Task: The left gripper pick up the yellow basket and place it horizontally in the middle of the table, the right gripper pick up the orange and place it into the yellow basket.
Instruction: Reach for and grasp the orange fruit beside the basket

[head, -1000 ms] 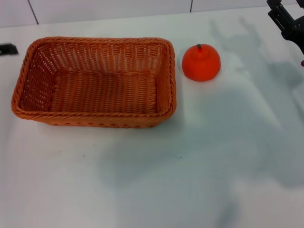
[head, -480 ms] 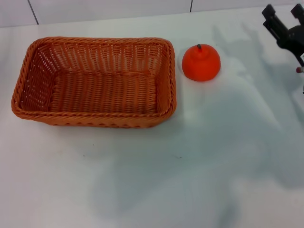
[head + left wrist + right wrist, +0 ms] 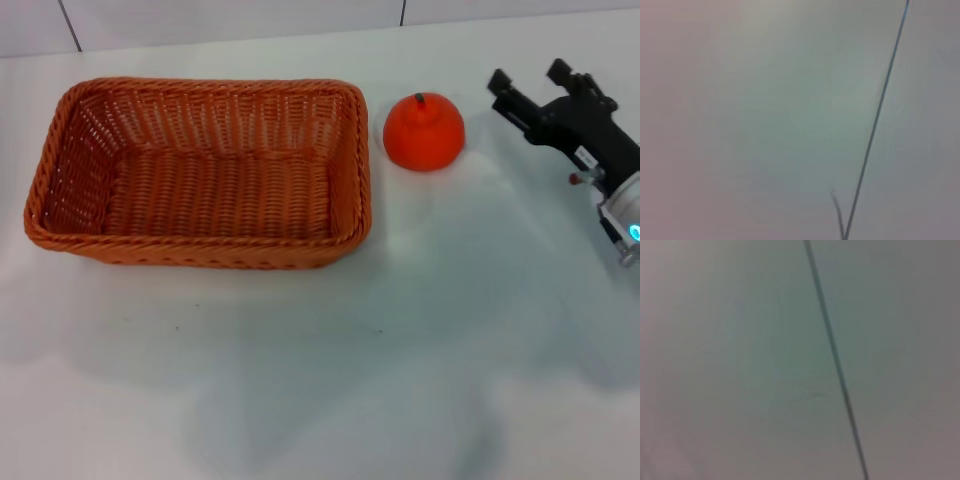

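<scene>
The basket (image 3: pixel 200 172), an orange-brown wicker rectangle, lies lengthwise on the white table (image 3: pixel 320 380), left of centre, and holds nothing. Just beyond its right end sits the orange (image 3: pixel 424 131), stem up. My right gripper (image 3: pixel 528 82) reaches in from the right edge, fingers spread open and pointing forward and left, past the orange, a short gap away from it. Its silver-white wrist with a blue light (image 3: pixel 632 231) shows at the edge. The left gripper is out of the head view. Both wrist views show only a pale surface crossed by a thin dark line.
A pale wall with dark seams (image 3: pixel 403 12) runs along the table's far edge. Bare tabletop stretches in front of the basket and orange.
My right gripper has come down and leftward from the upper right corner toward the orange. The dark object at the left edge a second ago has gone from view. Basket and orange have not moved.
</scene>
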Tool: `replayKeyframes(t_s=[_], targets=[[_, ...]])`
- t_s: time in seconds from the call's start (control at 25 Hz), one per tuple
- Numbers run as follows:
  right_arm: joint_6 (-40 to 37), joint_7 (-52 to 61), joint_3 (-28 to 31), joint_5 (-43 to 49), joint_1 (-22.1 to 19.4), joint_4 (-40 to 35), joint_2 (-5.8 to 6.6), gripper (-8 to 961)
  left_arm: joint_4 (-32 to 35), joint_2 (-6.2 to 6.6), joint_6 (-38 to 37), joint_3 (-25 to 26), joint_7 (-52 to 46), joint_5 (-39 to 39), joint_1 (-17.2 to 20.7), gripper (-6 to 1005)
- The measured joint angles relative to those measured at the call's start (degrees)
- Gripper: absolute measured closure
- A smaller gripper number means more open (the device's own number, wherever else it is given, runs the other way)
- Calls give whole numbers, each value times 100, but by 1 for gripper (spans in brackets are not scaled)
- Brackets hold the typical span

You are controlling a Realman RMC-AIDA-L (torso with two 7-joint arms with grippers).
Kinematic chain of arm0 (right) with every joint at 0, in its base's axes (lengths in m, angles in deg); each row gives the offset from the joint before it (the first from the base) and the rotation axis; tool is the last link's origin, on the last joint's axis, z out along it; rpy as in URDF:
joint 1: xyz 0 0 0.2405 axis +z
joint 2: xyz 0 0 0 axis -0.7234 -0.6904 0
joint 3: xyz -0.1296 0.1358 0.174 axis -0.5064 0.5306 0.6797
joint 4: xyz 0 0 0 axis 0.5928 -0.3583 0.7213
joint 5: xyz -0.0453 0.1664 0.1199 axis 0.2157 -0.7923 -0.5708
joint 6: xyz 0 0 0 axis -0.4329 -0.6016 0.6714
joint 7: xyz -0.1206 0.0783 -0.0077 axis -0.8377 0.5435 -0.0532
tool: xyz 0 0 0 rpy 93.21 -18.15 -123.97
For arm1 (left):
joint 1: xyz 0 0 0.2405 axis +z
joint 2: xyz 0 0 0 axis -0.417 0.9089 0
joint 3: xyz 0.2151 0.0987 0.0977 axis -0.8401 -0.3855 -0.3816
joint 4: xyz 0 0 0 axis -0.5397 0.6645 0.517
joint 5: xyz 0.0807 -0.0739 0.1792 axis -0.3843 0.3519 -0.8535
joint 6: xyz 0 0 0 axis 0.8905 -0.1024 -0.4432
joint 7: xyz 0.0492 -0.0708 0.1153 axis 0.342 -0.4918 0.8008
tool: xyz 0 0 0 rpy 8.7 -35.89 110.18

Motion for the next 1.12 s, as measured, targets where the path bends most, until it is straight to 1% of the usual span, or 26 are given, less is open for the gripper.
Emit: replayKeyframes(t_s=[0.28, 0.52, 0.92, 1.12], targets=[[383, 44, -19, 510, 270, -2, -34, 110, -75, 15, 31, -2, 18, -4, 3, 76], [517, 192, -19, 866, 386, -1, -60, 112, -86, 18, 97, -22, 24, -22, 2, 76], [1092, 341, -145, 901, 531, -5, -60, 116, -160, 17, 149, -82, 38, -23, -6, 76], [1160, 403, -322, 909, 620, -5, -47, 118, -160, 17, 150, -126, 40, -31, -4, 76]])
